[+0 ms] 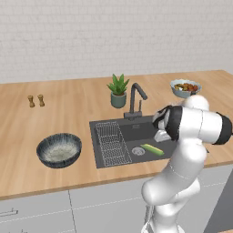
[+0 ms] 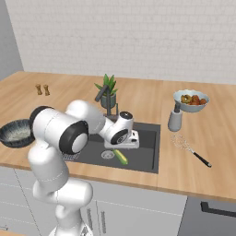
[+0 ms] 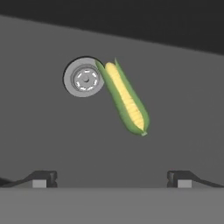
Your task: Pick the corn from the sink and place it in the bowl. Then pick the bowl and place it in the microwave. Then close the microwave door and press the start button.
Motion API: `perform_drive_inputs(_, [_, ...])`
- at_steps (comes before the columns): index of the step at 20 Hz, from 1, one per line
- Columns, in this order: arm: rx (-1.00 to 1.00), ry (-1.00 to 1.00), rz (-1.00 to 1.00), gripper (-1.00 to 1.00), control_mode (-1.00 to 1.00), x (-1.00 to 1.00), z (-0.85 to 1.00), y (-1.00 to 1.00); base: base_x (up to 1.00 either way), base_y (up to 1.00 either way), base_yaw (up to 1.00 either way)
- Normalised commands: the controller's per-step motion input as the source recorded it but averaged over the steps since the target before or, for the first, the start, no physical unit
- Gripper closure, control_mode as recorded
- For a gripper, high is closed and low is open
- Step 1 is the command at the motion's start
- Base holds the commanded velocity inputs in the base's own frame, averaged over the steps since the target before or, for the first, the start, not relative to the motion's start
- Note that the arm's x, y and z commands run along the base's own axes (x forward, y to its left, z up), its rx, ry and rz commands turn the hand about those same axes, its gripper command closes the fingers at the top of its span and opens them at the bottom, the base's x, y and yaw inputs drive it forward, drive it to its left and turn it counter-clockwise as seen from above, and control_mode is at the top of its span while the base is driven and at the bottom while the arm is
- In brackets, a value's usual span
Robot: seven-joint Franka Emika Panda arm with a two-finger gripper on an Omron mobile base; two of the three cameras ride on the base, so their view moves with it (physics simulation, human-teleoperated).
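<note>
The corn (image 3: pixel 124 98), a yellow cob in green husk, lies on the floor of the dark grey sink (image 3: pixel 48 131) with one end touching the round steel drain (image 3: pixel 85 79). It lies right of the drain in the left base view (image 1: pixel 153 149) and also shows in the right base view (image 2: pixel 120 156). My gripper (image 3: pixel 111 178) hangs open above the basin, pointing down, with the corn a little ahead of its fingertips and nothing between them. The streaked dark bowl (image 1: pixel 59 149) sits on the counter left of the sink (image 1: pixel 136 128). The microwave and its door are out of view.
A wire rack (image 1: pixel 111 143) fills the sink's left part, and a black tap (image 1: pixel 135 98) and potted plant (image 1: pixel 118 91) stand behind it. To the right are a bowl of food (image 2: pixel 191 100), a dispenser (image 2: pixel 174 120) and a whisk (image 2: pixel 191 150). Two shakers (image 1: pixel 36 100) stand far left.
</note>
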Motion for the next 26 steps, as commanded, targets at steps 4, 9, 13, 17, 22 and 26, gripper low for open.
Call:
perform_drive_inputs(4, [0.00, 0.00, 0.12, -1.00, -1.00, 0.21, -0.37, 0.00, 0.00, 0.00, 0.00])
perform_drive_inputs(9, [0.00, 0.00, 0.03, -1.00, -1.00, 0.22, -0.27, 0.00, 0.00, 0.00, 0.00])
perform_drive_inputs(13, [0.00, 0.00, 0.00, -1.00, -1.00, 0.29, -0.32, 0.00, 0.00, 0.00, 0.00])
perform_drive_inputs(17, [0.00, 0.00, 0.00, -1.00, -1.00, 0.08, -0.28, 0.00, 0.00, 0.00, 0.00])
perform_drive_inputs(22, [0.00, 0.00, 0.00, -1.00, -1.00, 0.14, -0.33, 0.00, 0.00, 0.00, 0.00])
perform_drive_inputs(26, [0.00, 0.00, 0.00, -1.00, -1.00, 0.21, -0.28, 0.00, 0.00, 0.00, 0.00])
